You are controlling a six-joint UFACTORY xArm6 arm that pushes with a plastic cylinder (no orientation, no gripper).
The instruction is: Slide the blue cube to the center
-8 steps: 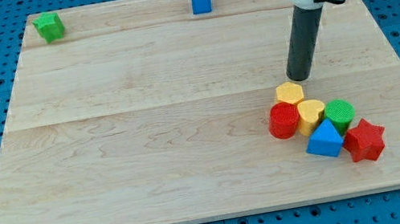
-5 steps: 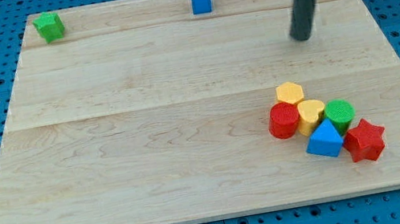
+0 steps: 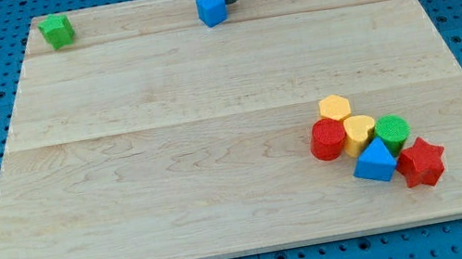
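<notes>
The blue cube (image 3: pixel 212 7) sits near the board's top edge, a little left of the middle, turned slightly askew. My tip (image 3: pixel 230 1) is right beside the cube's right side, at the view's top. Only the lower part of the rod shows. The wooden board (image 3: pixel 170 158) fills most of the view.
A green block (image 3: pixel 56 31) sits at the top left corner. At the lower right lies a cluster: yellow hexagon (image 3: pixel 335 108), yellow heart (image 3: pixel 360 133), red cylinder (image 3: pixel 329 139), green cylinder (image 3: pixel 392 134), blue triangle (image 3: pixel 375 163), red star (image 3: pixel 421 163).
My tip moved from beside the yellow hexagon up and left to the blue cube. The cube has shifted left and turned a little.
</notes>
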